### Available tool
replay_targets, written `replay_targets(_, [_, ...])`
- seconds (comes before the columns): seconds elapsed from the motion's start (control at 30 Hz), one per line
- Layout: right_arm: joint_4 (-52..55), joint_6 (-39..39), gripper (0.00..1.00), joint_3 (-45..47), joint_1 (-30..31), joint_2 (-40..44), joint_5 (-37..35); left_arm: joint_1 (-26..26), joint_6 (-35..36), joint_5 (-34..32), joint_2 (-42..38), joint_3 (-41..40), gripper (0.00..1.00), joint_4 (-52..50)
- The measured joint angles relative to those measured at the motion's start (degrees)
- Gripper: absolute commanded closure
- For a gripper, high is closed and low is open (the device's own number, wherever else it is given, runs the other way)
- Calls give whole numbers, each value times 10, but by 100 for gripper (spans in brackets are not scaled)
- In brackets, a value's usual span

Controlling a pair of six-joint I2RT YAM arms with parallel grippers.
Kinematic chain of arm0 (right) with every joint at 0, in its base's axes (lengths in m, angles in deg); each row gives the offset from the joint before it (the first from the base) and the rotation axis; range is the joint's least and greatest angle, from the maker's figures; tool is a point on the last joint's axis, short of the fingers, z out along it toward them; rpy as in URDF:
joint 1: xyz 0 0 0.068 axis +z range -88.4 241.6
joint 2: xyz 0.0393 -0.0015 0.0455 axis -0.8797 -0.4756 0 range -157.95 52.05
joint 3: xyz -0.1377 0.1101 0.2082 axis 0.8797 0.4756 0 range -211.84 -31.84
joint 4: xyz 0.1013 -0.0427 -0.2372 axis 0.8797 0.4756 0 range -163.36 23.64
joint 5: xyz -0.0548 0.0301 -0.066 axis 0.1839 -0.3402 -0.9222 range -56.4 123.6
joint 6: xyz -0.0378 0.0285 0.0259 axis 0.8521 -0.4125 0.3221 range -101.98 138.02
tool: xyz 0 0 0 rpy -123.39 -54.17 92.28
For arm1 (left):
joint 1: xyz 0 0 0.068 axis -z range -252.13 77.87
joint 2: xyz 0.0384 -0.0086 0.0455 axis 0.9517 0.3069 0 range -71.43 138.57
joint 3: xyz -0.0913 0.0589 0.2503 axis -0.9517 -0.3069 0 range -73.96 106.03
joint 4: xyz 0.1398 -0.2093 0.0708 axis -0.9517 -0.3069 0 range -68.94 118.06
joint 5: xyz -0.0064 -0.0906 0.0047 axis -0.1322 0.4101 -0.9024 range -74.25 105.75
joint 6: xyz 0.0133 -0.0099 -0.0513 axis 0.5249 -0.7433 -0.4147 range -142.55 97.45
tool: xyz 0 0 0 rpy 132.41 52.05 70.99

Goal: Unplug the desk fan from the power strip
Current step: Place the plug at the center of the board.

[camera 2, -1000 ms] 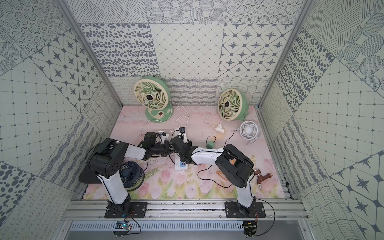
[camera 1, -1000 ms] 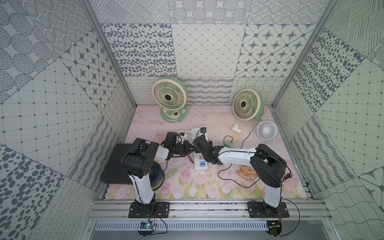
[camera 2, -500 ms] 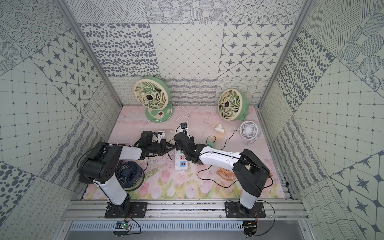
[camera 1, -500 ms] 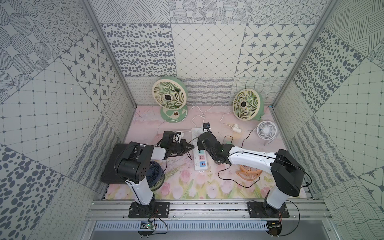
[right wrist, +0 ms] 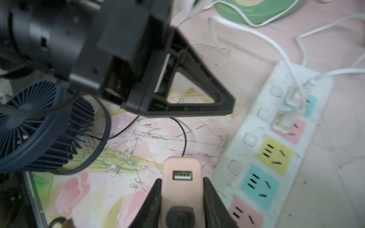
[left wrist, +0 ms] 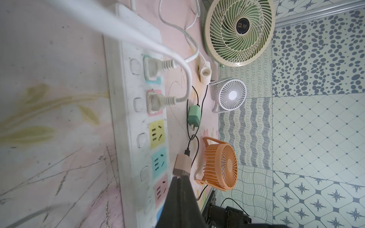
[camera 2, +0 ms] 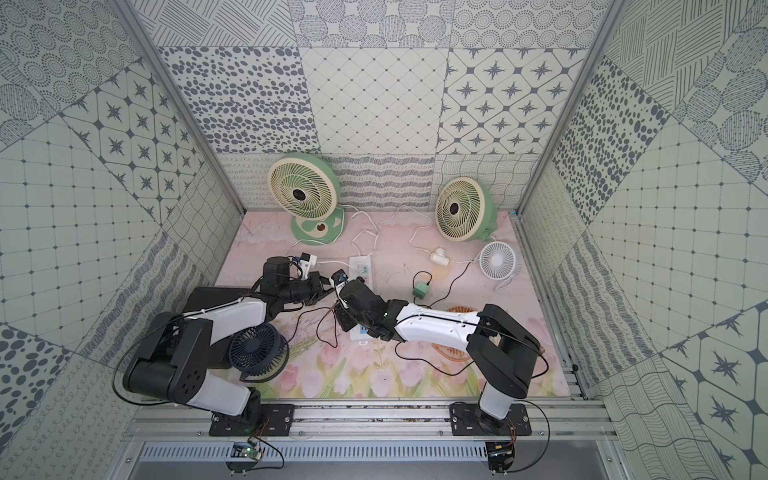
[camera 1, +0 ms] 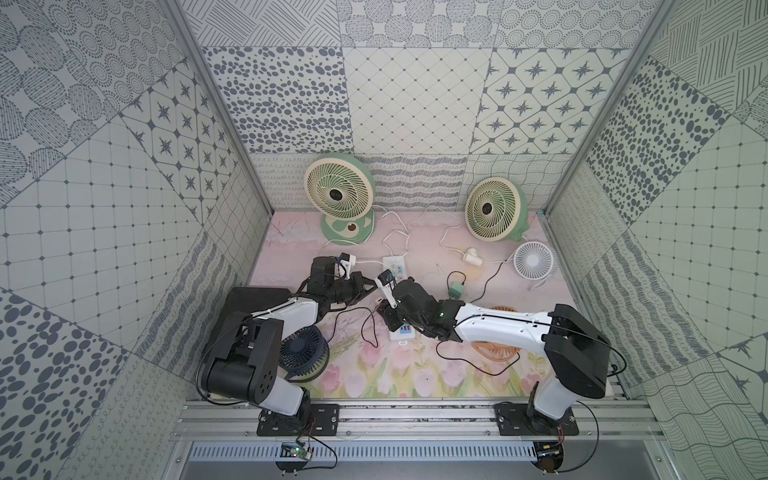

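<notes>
Patterned grey-and-white panels wall in a tabletop (camera 1: 365, 380) covered by a pink floral mat. Near its middle lies the power strip (camera 1: 394, 263), long and white, running lengthways away from the robot's base between the two arms. Both top views show its far end (camera 2: 360, 266). In the left wrist view the strip (left wrist: 126, 122) carries two white plugs (left wrist: 153, 69) seated in the sockets at that far end. The yellow, blue-green and pink sockets further along stand open.

The right hand (right wrist: 182, 180) is closed partway on a pale pink USB adapter (right wrist: 182, 169), one finger against each flank. It holds the adapter over the mat just beside the strip (right wrist: 275, 156), clear of the sockets. A black USB lead (left wrist: 187, 153) is plugged into the adapter.

The left hand (left wrist: 178, 184) has its fingers pressed together with nothing between them. It hangs low, just beside the strip on the robot's left (camera 1: 363, 286).

Further out, a small green adapter (camera 1: 456, 289) lies on the mat to the right of the strip. An orange fan (left wrist: 221, 163) lies partly under the right forearm. A navy fan (camera 1: 302, 349) sits close to the left arm's base, next to a black pad (camera 1: 257, 299). A small white fan (camera 1: 534, 261) stands toward the right wall, and two green fans (camera 1: 338, 193) (camera 1: 494, 210) stand upright along the back, with white cords trailing forward from that end.
</notes>
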Motion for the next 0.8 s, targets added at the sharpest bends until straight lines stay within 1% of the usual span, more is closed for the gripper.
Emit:
replay_targets(0.2, [12, 16, 80, -39, 21, -58, 58, -14, 2, -26, -34, -9, 100, -18])
replay_targets(0.4, [15, 18, 73, -69, 24, -99, 96, -27, 9, -58, -59, -15, 100, -35])
replay_targets(0.57, [15, 18, 65, -76, 23, -119, 107, -32, 15, -76, -61, -17, 100, -48])
replay_targets(0.73, [17, 19, 52, -76, 19, -121, 108, -32, 17, -82, -55, -17, 100, -52])
replay_targets(0.8, [17, 19, 48, -76, 16, -120, 108, -33, 17, -82, -49, -17, 100, -52])
